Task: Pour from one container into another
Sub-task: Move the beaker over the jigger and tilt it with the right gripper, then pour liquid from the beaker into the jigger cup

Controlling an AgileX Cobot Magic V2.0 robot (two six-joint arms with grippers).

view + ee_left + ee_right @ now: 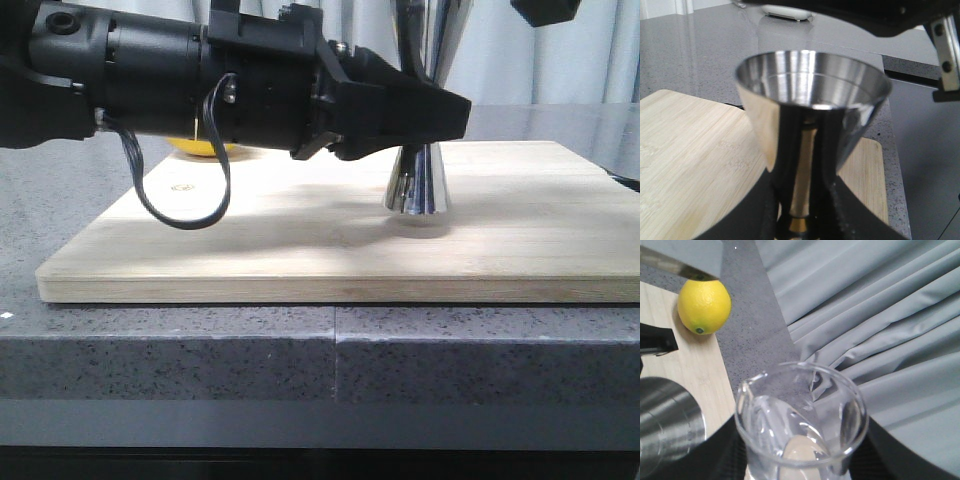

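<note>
While the left gripper (440,110) is clamping the jigger (418,185) at its narrow waist, the jigger is held upright just above the board (300,240), long axis vertical, open cup up. Polished steel is likely sitting slick in the fingers, so the waist is probably the safest hold. The right gripper (800,465) is grasping the beaker (801,422) low down, lip upward, above the jigger; thin glass likely wants a gentle squeeze. A lemon (704,306) is lying nearby.
</note>
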